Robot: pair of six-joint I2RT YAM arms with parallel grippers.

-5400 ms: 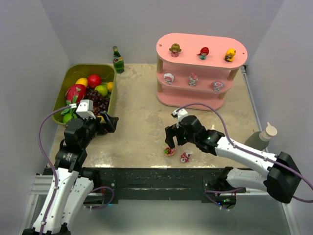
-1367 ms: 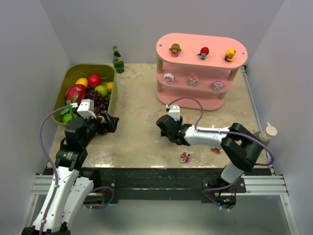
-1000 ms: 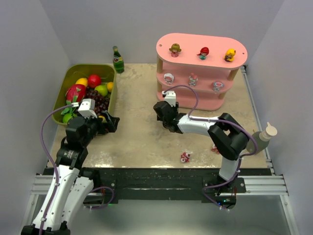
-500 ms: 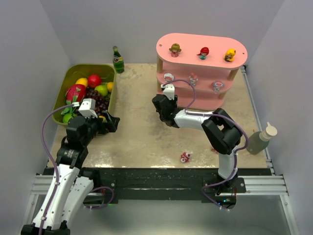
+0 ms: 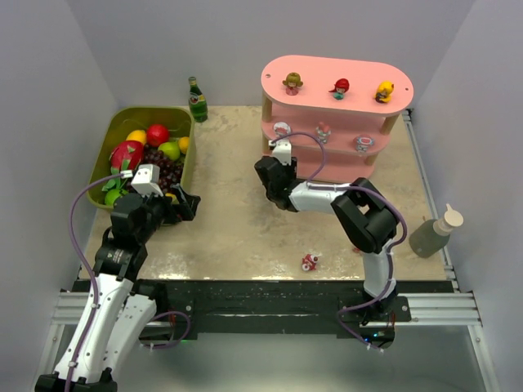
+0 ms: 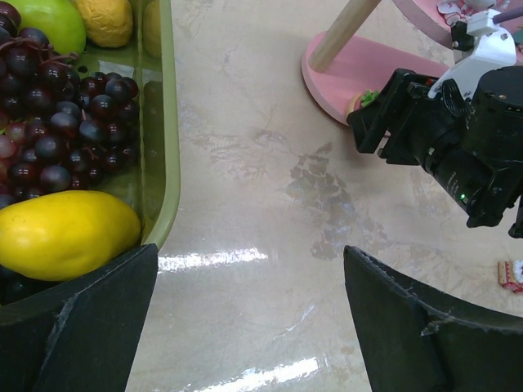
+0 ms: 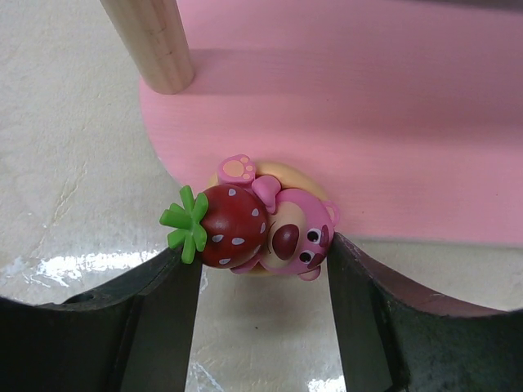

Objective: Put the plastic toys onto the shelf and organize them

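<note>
Right claw [image 7: 260, 263] is pinching the little pink strawberry bear [image 7: 263, 224], one finger against the leafy strawberry side and the other by its ear. So yeah, it's got it.

What's new: a few seconds back that claw was down at the near edge of the table grabbing this guy. Within the last second or so it swung across the middle of the table and is now parked at the left end of the shelf [image 5: 319, 75]. In the wrist view the bear sits right over the rounded edge of the bottom board [image 7: 368, 122], just in front of the wooden post [image 7: 151, 41]. Can't tell if it's touching the board or hanging just above it.

For the task, I'd say this is the drop-off moment for the first toy on the bottom tier. The top and middle tiers already have three each. It looks a bit close to the lip, so I'd nudge it further in before letting go, or it may tip off.

At least one small red-and-white toy [image 5: 309, 262] is waiting on the table near the front.

Left claw [image 6: 249, 327] hasn't budged, spread wide beside the green bin [image 6: 167, 122] of fruit.
</note>
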